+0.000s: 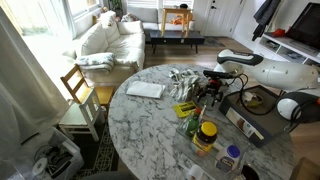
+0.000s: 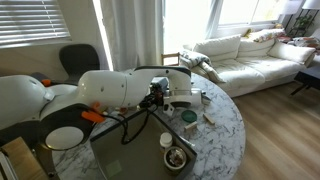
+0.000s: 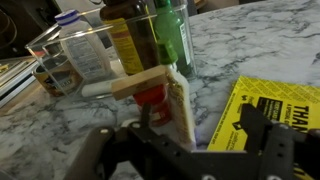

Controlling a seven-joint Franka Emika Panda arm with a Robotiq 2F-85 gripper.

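In the wrist view my gripper [image 3: 198, 122] stands open, its dark fingers [image 3: 255, 122] wide apart above the marble table [image 3: 230, 50]. Between them, nearer the left finger, a cream-white upright piece [image 3: 180, 108] stands with a red part [image 3: 150, 100] beside it and a tan wooden bar [image 3: 145, 84] across the top. Neither finger touches it. Just behind are a green bottle [image 3: 170, 35] and a yellow-labelled bottle [image 3: 125, 48]. A yellow printed packet [image 3: 280, 108] lies under the right finger. In both exterior views the gripper [image 1: 207, 88] [image 2: 165, 96] hovers low over the table's middle.
A clear plastic container [image 3: 75, 50] with jars stands at the back left of the wrist view. On the round table [image 1: 140, 125] are a white napkin [image 1: 145, 90], a yellow jar [image 1: 205, 136], a blue-capped jar [image 1: 232, 157] and a dark tray [image 1: 250, 118]. A wooden chair [image 1: 80, 95] and a sofa [image 1: 110, 40] stand beyond.
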